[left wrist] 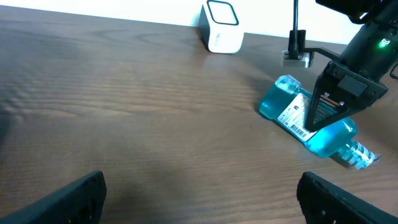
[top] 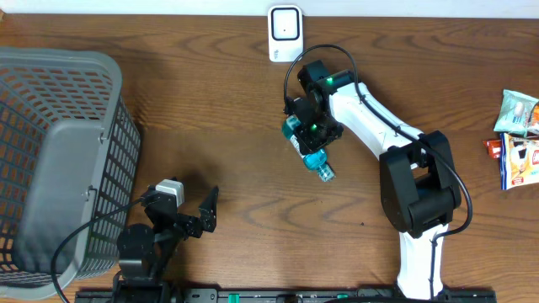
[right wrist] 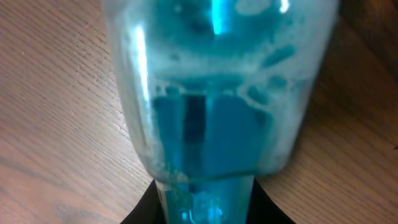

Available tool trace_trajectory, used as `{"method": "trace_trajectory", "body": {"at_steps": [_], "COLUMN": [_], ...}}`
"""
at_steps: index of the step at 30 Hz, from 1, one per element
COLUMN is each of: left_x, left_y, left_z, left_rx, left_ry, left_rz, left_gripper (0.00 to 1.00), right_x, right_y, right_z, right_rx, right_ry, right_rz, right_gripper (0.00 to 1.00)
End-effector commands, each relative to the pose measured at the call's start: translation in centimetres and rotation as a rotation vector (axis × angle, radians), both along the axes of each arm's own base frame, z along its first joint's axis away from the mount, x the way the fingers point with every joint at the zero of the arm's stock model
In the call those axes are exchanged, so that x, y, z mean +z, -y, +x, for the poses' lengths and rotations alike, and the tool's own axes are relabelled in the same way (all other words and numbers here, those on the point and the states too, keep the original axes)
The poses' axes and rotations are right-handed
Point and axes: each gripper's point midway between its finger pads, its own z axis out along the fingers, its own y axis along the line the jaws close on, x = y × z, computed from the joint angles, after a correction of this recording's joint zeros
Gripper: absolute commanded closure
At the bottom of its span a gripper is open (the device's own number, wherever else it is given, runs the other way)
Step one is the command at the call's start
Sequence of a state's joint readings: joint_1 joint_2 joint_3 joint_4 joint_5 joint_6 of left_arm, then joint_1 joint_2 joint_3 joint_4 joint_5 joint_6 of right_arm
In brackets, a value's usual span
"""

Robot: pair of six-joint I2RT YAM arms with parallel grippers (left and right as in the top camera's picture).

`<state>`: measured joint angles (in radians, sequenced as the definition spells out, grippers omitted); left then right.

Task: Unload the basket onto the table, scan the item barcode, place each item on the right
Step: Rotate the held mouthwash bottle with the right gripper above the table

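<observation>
Bottle [top: 317,160] lying diagonally, long axis running far-left to near-right, cap pointing near-right; right gripper [top: 313,139] clamping its middle; left gripper [top: 192,206] holding fingers wide apart.

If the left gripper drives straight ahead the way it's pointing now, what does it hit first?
Mostly bare table ahead of the open left gripper. Farther on, the white barcode scanner sits near that line, depth unclear; the blue bottle lies off to the right.
</observation>
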<state>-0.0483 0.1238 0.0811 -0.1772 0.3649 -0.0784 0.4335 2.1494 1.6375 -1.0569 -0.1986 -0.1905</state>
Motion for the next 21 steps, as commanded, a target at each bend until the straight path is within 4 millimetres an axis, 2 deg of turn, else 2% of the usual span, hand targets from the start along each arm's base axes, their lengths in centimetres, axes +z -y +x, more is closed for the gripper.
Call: {"method": "trace_trajectory", "body": {"at_steps": [1, 5, 9, 16, 21], "left_x": [-1.3, -1.3, -1.3, -1.3, -1.3], "left_y": [0.1, 0.1, 0.1, 0.1, 0.1], "left_z": [-0.3, -0.3, -0.3, -0.3, -0.3], "left_rx": [-0.009, -0.009, -0.009, -0.009, -0.009], "left_ry": [-0.041, -0.041, -0.041, -0.041, -0.041], "left_rz": [-0.001, -0.001, -0.001, -0.001, -0.001], "left_gripper": [0.02, 0.02, 0.02, 0.02, 0.02], "right_x": [-0.4, 0.8, 4.2, 9.3, 12.1], "right_y": [-0.5, -3.1, -5.0, -4.1, -2.8], "right_z": [-0.6, -1.7, -3.0, -3.7, -5.0], "right_rx": [0.012, 0.064, 0.100, 0.072, 0.038], "right_ry": [-0.022, -0.092, -0.196, -0.281, -0.345], "right_rz": [0.015, 0.221, 0.547, 0.887, 1.010], "right_gripper": [0.99, 0.99, 0.99, 0.99, 0.99]}}
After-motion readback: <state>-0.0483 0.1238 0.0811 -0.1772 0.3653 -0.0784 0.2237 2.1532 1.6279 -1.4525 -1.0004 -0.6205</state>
